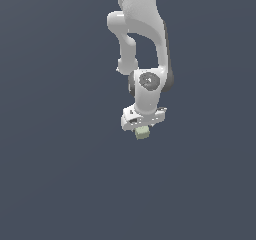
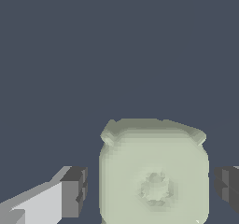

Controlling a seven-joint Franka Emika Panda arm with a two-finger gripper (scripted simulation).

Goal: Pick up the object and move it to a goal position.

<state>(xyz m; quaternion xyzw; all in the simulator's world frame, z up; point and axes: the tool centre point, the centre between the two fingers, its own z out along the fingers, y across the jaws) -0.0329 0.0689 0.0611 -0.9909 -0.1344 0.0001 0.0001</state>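
White Panda arm [image 1: 142,39] hangs down over a flat dark slate-blue surface [image 1: 55,174], w/ the wrist joint's grey round cap facing the exterior cam. At the arm's low end sits the white gripper [image 1: 142,129], tilted a bit, its far side toward the exterior view's right riding slightly higher.

The object, a small pale greenish-beige cube [image 1: 142,132], pokes out just below the gripper body, right under the hand, about centred on it. It's clearly narrower than the gripper. Can't tell from the exterior view whether the cube rests on the surface or hangs clear of it; no shadow to go by.

Wrist view is much closer: cube [image 2: 154,176] fills the space between the two dark grey finger pads [image 2: 74,192]. Rounded corners, matte face, w/ a faint round dimple mark in the middle of the facing side. One pad on its white finger sits just beside one flank of the cube, a thin dark sliver of gap showing btwn them; the other pad, cut off at the frame edge, also shows a narrow gap on the opposite flank. So the jaws bracket the cube closely but neither pad looks pressed onto it. Gripper [image 2: 151,190] reads as parted around the cube, not clamped.
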